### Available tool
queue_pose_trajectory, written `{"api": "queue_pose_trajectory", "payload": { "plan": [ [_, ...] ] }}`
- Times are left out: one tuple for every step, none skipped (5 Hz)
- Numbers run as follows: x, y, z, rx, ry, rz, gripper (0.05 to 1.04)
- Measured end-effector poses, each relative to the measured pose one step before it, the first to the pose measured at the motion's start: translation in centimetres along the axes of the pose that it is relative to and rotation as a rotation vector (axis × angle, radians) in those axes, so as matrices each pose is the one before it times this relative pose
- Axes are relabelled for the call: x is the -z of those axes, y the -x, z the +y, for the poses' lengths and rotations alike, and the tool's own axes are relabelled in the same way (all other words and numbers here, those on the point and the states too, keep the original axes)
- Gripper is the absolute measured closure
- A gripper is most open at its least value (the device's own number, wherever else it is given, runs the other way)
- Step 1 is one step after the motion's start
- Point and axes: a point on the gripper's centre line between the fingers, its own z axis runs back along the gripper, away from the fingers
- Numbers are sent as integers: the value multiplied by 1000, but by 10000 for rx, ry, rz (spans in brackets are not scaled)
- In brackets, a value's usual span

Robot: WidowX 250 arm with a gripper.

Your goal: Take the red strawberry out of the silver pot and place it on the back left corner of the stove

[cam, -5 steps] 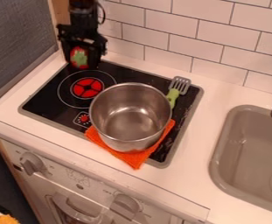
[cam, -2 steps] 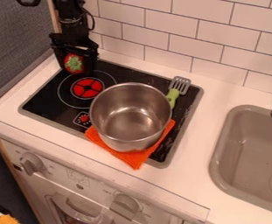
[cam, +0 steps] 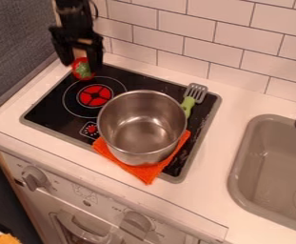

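Gripper (cam: 81, 66), jaws apart, partly hides the toy strawberry (cam: 83, 71); contact unclear.

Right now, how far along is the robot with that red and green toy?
Apparently done: the toy is at the far edge of the stove, beyond the metal pot. In hand: probably nothing, since the gripper's jaws stand apart around or just above it. Perhaps left: backing away, as the gripper hangs so close.
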Motion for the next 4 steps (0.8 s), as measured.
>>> {"api": "queue_pose_trajectory", "payload": {
  "plan": [
    [-2163,-246,-998,322,-227,288,83],
    [-877,-169,-2768,801,-4,472,83],
    [-685,-262,-1126,-83,-602,-43,83],
    [-90,-9,-7,-36,-36,-22,83]
  ]
}}
